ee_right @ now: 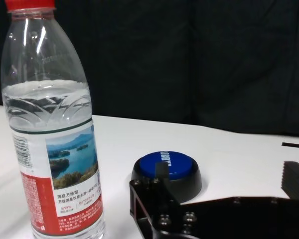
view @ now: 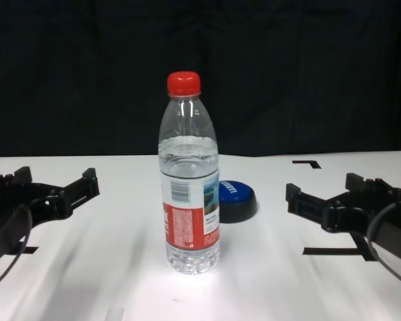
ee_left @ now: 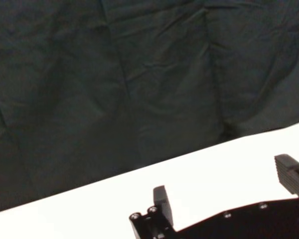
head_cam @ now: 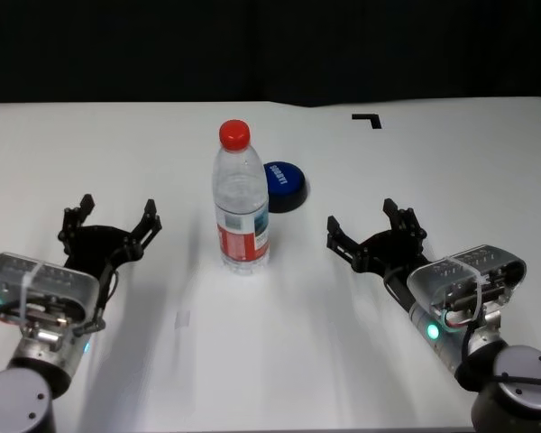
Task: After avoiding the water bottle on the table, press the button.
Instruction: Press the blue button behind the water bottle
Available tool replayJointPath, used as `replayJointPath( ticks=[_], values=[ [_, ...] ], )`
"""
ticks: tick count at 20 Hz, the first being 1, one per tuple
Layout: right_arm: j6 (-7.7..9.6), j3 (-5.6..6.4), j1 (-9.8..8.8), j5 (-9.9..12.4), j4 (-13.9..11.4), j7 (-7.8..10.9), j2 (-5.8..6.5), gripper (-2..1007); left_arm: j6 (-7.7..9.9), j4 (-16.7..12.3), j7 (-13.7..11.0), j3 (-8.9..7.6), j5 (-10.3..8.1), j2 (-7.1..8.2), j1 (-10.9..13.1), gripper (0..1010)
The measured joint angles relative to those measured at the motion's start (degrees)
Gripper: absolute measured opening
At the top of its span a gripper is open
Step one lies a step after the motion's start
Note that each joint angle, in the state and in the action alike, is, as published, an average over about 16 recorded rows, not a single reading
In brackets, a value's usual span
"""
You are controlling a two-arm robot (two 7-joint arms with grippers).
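Behind the upright water bottle (head_cam: 242,200) sits the button (head_cam: 284,185), just beside it on the table (head_cam: 451,162). Right gripper (head_cam: 372,233) hovers nearby, jaws spread wide; left gripper (head_cam: 109,225) waits far left, open too.

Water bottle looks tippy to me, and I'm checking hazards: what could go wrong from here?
1. The water bottle stands upright just in front of the button; a straight reach could topple it.
2. The right gripper, open, sits beside the bottle; its spread fingers could clip it in passing.
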Motion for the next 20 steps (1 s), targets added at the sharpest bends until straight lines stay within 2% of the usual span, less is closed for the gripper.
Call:
replayJointPath(
  ticks=[20],
  values=[
    [0.00,0.00,0.00,0.0,0.0,0.00,0.00,1003,-0.05,-3.2,-0.7,-0.47,-0.85,0.28,3.8,1003]
  ],
)
